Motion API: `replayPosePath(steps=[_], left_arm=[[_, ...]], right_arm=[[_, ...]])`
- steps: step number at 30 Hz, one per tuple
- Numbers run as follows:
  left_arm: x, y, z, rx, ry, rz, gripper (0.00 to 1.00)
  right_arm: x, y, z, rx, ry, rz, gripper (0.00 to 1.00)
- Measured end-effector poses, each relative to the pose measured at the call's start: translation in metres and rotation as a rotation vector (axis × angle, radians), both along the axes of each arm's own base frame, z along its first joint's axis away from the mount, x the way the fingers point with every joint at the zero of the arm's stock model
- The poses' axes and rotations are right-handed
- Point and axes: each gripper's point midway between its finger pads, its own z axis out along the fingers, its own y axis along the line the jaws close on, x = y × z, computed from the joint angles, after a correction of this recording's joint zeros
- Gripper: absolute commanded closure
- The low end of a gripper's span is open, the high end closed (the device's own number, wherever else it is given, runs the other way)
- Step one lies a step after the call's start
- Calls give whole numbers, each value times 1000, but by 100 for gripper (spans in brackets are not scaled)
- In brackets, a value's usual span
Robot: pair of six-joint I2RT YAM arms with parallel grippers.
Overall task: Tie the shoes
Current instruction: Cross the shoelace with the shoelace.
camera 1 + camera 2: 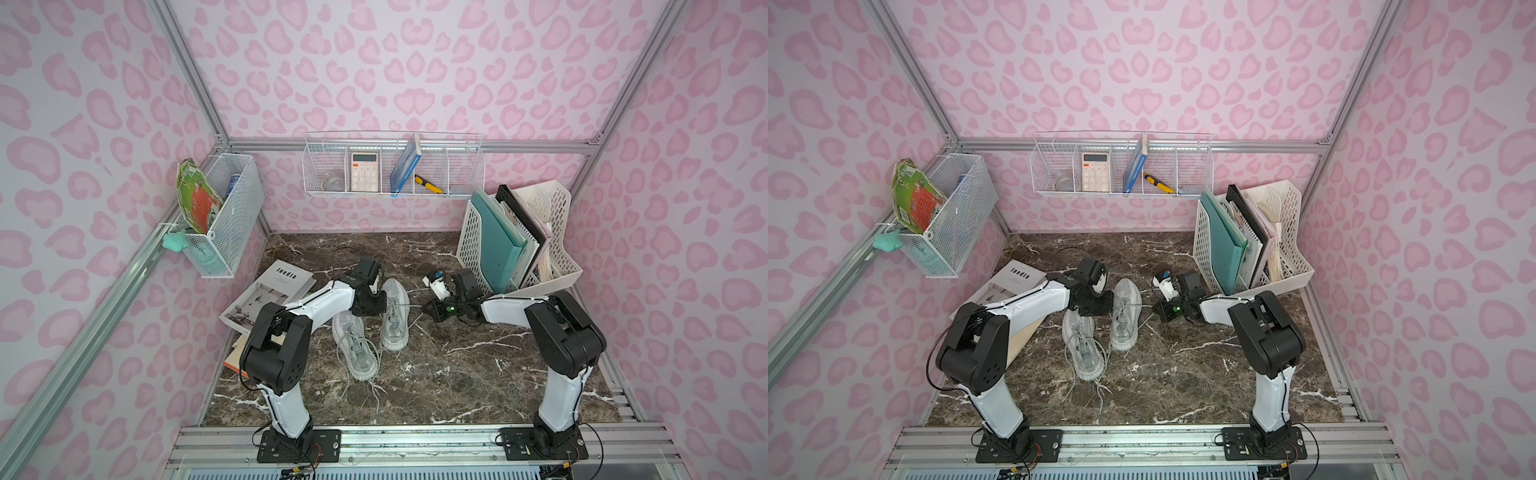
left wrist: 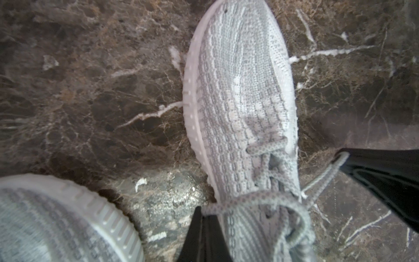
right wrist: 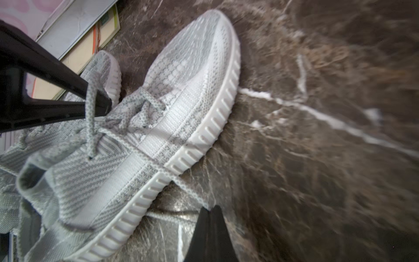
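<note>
**On the desk, far shoe: one lace end in each pincer**

At the tips:
- Left pincer (image 2: 203, 209): jaws closed flat on the left lace (image 2: 249, 199) of the far shoe (image 1: 395, 313). The lace leaves the tips and runs across the tongue.
- Right pincer (image 3: 210, 208): jaws likewise closed. It pinches the right lace (image 3: 181, 183) where that drops over the ribbed sole to the desk (image 3: 317, 158).

Placement: the pincers sit low on opposite sides of the far shoe. The left one is just beside the flank that faces the near shoe (image 1: 355, 347). The right one is a little off the outer flank. The likely reason is that each end is taken to its own side, so the two can be drawn apart over the tongue. The strands appear to cross there, but whether a first knot has formed cannot be told.

Far shoe: upright on its sole, toe toward the back wall, held only by its laces. Being light, it could probably be dragged or tipped by a hard sideways pull.

Near shoe: just beside the far one, toe by the left pincer, heel toward the robot. Its laces are loose and trail toward the desk's front. It is untied and probably next in turn.

Remainder: a magazine (image 1: 274, 282) lies at the left edge and a file rack (image 1: 469, 245) stands behind the right arm. Both are well apart from the work.

Progress, as judged: early, with no bow on either shoe.
</note>
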Motion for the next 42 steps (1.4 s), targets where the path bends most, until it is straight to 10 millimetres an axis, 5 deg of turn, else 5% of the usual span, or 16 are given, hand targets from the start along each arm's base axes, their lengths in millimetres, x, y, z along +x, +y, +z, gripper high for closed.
replayPosePath(steps=[12, 29, 42], left_arm=[[-17, -19, 23, -53, -31, -70, 100], [-15, -20, 77, -104, -148, -71, 100], [2, -20, 79, -75, -155, -45, 100]], right_arm=[[17, -40, 66, -73, -147, -153, 100], [-8, -14, 118, -205, -258, -46, 100], [-30, 6, 148, -230, -306, 86, 100]])
